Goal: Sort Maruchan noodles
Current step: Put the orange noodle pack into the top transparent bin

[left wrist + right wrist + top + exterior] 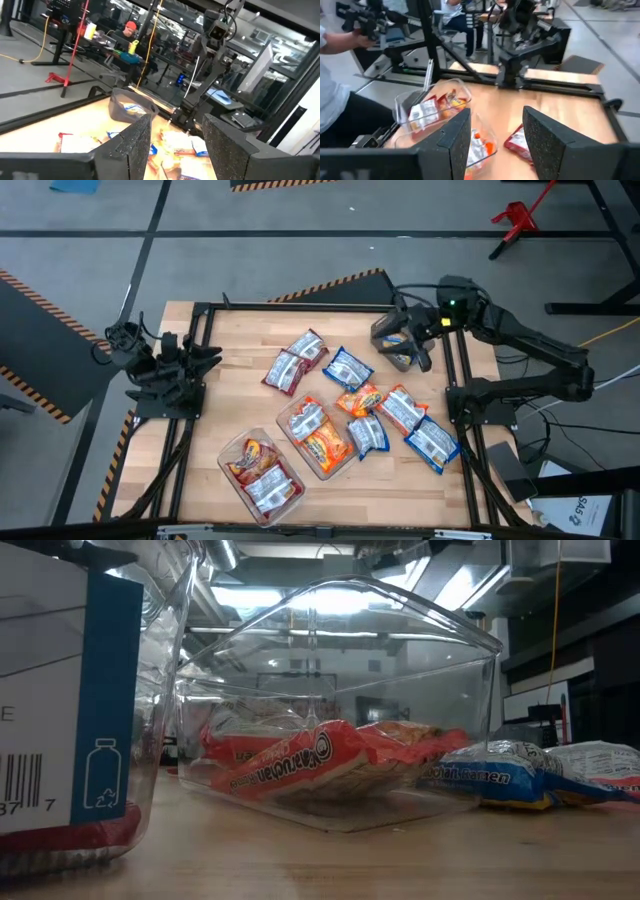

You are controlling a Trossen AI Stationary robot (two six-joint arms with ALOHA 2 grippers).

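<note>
Several Maruchan noodle packets lie loose on the wooden table: red ones (295, 362), blue ones (348, 367) (433, 443) and an orange one (358, 400). Orange packets (320, 765) lie in a clear tub (318, 435). Red packets lie in a second clear tub (262, 472). A dark grey tub (388, 332) at the far right holds a blue packet (131, 106). My right gripper (495, 117) hovers open beside that tub, with nothing between its fingers. My left gripper (175, 125) waits open at the table's left edge.
A black frame (300, 307) runs around the table's edges, and both arm bases stand on it. The table's far left part is bare wood (240, 335). A person sits at a desk beyond the table (127, 32). Another person stands near the table (335, 95).
</note>
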